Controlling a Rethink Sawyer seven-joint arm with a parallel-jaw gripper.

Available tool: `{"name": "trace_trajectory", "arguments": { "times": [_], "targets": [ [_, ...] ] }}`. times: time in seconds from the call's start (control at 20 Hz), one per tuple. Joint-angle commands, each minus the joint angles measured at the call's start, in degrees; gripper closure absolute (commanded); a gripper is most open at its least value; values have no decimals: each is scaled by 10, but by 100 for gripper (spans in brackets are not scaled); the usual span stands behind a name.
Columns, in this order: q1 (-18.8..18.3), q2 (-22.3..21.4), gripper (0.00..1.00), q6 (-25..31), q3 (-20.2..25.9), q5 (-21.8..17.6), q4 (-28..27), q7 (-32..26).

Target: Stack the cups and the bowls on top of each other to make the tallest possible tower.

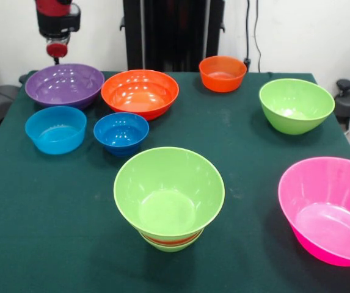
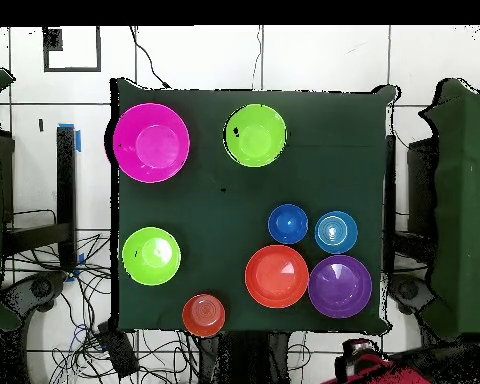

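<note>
Tower (image 1: 169, 198): stands near the table's front edge in the front view, a wide lime green bowl on top, an orange band and a small green base showing beneath its rim. From the tower, the gripper (image 1: 56, 54) is at about 11 o'clock, well apart, hanging past the purple bowl (image 1: 65, 84), beyond the table's far edge. Only its red and black end shows; cannot tell how far open it is, but it holds nothing.

Front view only: the tower's stacked layers. From above the tower (image 2: 255, 135) reads as a single green bowl. The overhead view shows the arm only as a red and black edge at the bottom.

Count, loose bowls on the green table (image 1: 52, 232):
- orange, two: large (image 1: 140, 93), touching the purple one; small (image 1: 222, 73) at the far edge
- blue, two: light (image 1: 55, 129), dark (image 1: 121, 132), side by side
- lime green, one (image 1: 296, 105), at the tower's 1 o'clock
- pink, one (image 1: 330, 209), at its 3 o'clock
- purple, one
</note>
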Motion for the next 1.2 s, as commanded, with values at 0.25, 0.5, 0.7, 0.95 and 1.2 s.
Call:
{"name": "trace_trajectory", "arguments": {
  "times": [0.25,0.5,0.7,0.95,1.2],
  "targets": [
    [-44,-24,0,110,191,-9,-77,-193],
    [-76,-47,0,139,219,-1,-48,-221],
    [-124,-100,0,199,267,46,12,-288],
    [-135,-153,0,231,283,87,67,-297],
    [-136,-215,0,256,290,128,132,-308]
  ]
}}
